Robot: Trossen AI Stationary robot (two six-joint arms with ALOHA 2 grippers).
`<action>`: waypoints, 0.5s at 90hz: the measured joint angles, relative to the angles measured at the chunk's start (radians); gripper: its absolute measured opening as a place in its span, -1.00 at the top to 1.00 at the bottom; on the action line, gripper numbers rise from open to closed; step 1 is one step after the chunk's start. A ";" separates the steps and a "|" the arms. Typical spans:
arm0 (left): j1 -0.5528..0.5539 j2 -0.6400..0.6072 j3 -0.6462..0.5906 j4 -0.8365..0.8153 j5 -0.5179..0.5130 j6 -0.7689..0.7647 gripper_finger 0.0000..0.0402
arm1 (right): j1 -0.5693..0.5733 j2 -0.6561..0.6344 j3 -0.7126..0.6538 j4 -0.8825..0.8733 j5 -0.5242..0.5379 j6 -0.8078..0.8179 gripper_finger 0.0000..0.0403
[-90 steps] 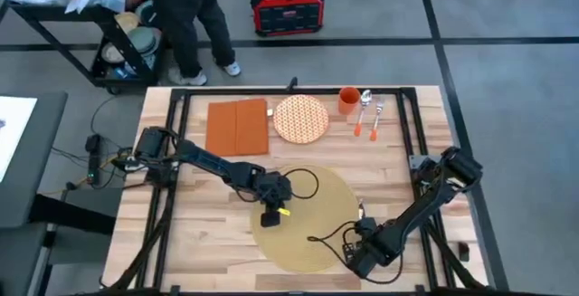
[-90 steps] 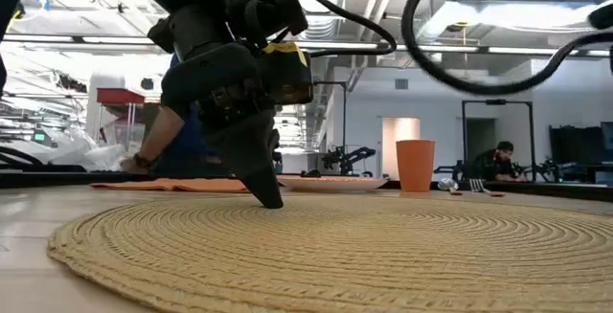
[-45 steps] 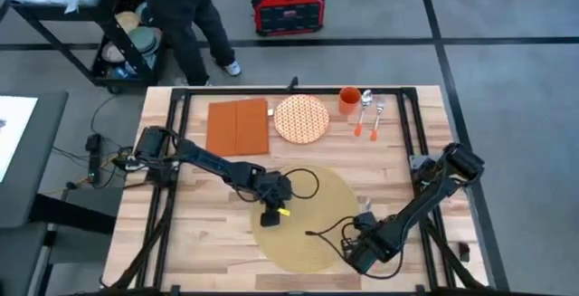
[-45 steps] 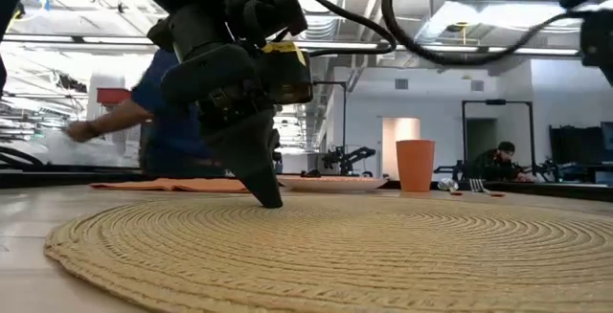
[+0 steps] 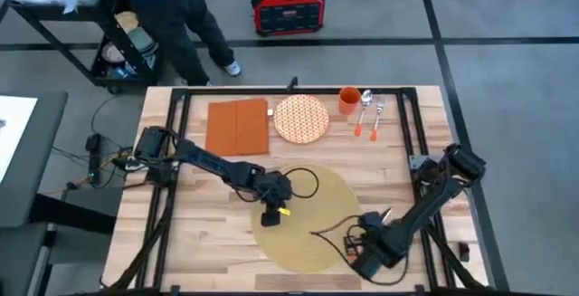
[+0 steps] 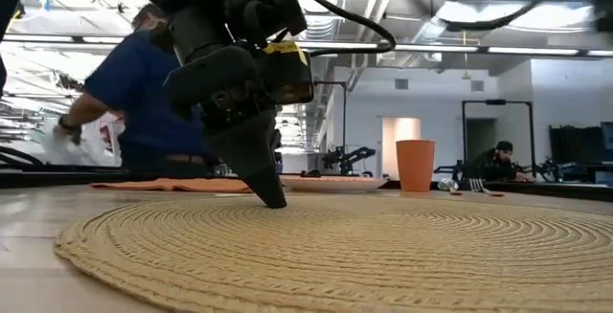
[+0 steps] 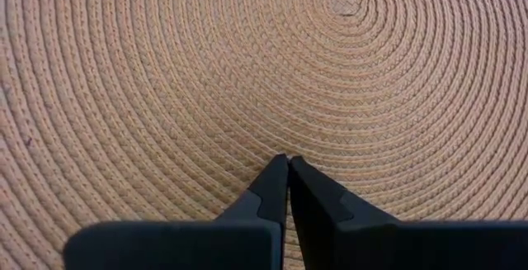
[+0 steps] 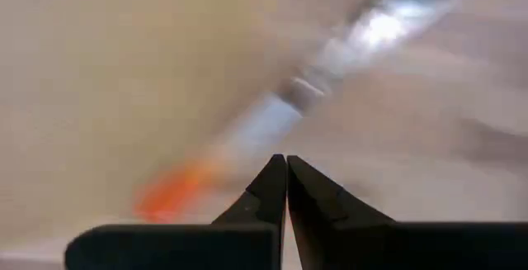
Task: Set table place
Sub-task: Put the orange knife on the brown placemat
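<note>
The place, a large round tan woven placemat [image 5: 317,214], lies flat on the wooden table [image 5: 204,233]. My left gripper [image 5: 270,216] stands shut on the placemat's left part, seen in the low view [image 6: 274,198] and its own wrist view [image 7: 287,161]. My right gripper [image 5: 366,258] is shut beside the placemat's near right edge. Its wrist view [image 8: 286,161] shows a blurred silver utensil with an orange end [image 8: 272,121] just beyond its fingertips. My left gripper presses its shut fingertips [image 6: 276,201] on the placemat's woven top [image 7: 287,142], left of the placemat's centre. The fingers slant down from above. The placemat lies flat on the table under them. My right gripper: I cannot tell whether it touches the blurred utensil.
At the far side lie a rust-orange napkin [image 5: 238,126], a patterned plate [image 5: 300,118], an orange cup [image 5: 348,100], and a spoon [image 5: 362,115] and fork [image 5: 376,115] with orange handles. Black frame rails [image 5: 167,196] run along both sides. A person [image 5: 172,15] moves beyond the far edge.
My right gripper has moved a little toward the table's right edge, staying shut beside the placemat's near right rim. The person behind the table has shifted to the left.
</note>
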 joint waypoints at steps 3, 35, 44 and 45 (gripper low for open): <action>0.001 0.000 0.000 -0.001 0.000 0.000 1.00 | 0.008 0.000 0.007 -0.032 -0.016 0.003 1.00; 0.015 0.000 0.000 -0.016 -0.002 0.004 1.00 | 0.016 0.101 -0.111 0.285 -0.181 -0.013 1.00; 0.018 0.000 0.000 -0.012 -0.001 -0.001 1.00 | -0.009 0.120 -0.102 0.261 -0.168 -0.075 1.00; 0.018 0.000 0.000 -0.013 -0.001 -0.001 1.00 | -0.013 0.121 -0.099 0.254 -0.163 -0.086 1.00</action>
